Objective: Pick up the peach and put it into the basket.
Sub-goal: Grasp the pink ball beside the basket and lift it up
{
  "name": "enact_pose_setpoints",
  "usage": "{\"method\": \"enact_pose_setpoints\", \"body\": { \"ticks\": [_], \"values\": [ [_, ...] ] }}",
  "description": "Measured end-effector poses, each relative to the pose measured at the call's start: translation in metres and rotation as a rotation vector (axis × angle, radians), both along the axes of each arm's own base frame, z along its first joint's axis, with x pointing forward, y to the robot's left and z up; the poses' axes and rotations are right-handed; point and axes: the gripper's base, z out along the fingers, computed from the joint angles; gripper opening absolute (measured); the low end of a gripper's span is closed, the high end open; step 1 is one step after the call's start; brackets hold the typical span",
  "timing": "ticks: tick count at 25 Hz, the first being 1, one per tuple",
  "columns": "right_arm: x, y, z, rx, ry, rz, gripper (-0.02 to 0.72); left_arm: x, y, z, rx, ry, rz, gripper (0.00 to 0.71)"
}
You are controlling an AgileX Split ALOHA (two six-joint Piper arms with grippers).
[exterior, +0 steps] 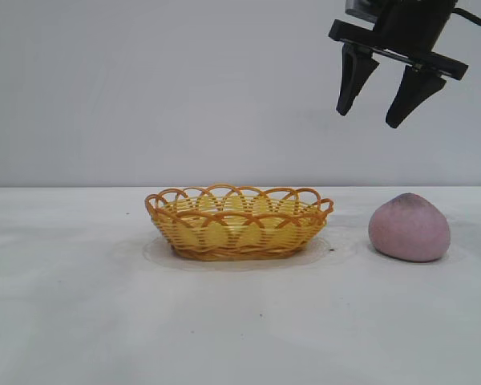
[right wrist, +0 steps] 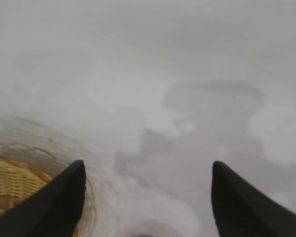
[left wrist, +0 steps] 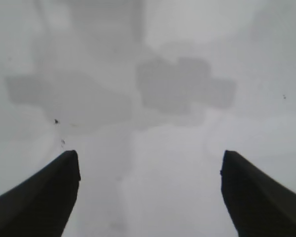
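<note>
The pink-mauve peach rests on the white table at the right, apart from the basket. The yellow wicker basket with an orange looped rim stands at the middle and holds nothing that I can see. My right gripper hangs open and empty well above the table, over the gap between basket and peach. In the right wrist view the open gripper looks down on bare table, with part of the basket beside one finger. My left gripper is open over bare table and is out of the exterior view.
The white table spreads wide to the left and front of the basket. A plain grey wall stands behind it. Faint ring marks lie on the table around the basket.
</note>
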Motion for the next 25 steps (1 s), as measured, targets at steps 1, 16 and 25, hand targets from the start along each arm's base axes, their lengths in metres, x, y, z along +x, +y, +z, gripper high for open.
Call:
{"method": "enact_pose_setpoints", "body": {
  "ticks": [1, 16, 25],
  "values": [
    [0.0, 0.0, 0.0, 0.0, 0.0, 0.0, 0.46, -0.008, 0.0, 0.003, -0.004, -0.005, 0.005, 0.515],
    [0.0, 0.0, 0.0, 0.0, 0.003, 0.001, 0.46, -0.173, -0.01, 0.06, -0.094, -0.373, 0.052, 0.515],
    [-0.001, 0.0, 0.0, -0.002, 0.008, 0.004, 0.46, -0.268, -0.012, 0.08, -0.111, -0.674, 0.027, 0.515]
  ]
}}
